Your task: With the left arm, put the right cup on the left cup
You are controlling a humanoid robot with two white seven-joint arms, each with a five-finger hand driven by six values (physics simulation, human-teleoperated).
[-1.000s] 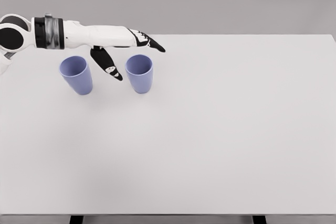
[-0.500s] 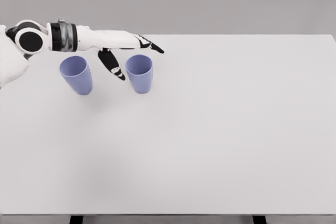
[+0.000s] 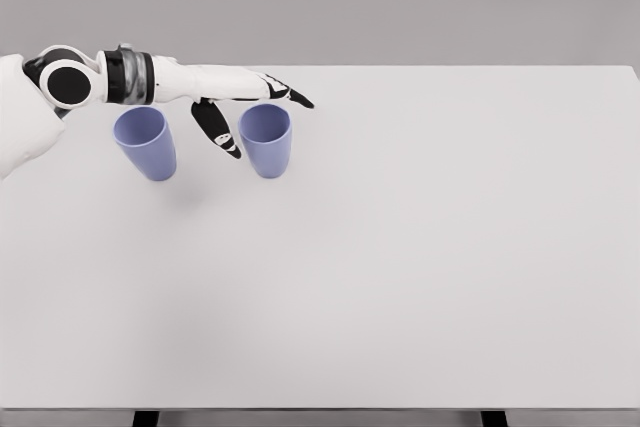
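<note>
Two lavender cups stand upright on the white table (image 3: 400, 267). The left cup (image 3: 146, 143) is near the table's far left; the right cup (image 3: 266, 140) stands a short way to its right. My left hand (image 3: 258, 112) reaches in from the left above and behind the right cup, open, its fingers stretched over the cup's far rim and its thumb (image 3: 216, 129) hanging down in the gap between the cups, close to the right cup's left side. It holds nothing. The right arm is out of view.
The table's far edge runs just behind the cups and the hand. A plain grey wall lies beyond it. Two dark table legs show at the bottom edge.
The left arm has pushed slightly forward and lower; the thumb has dropped closer to the right cup's left side. Neither cup has moved.
</note>
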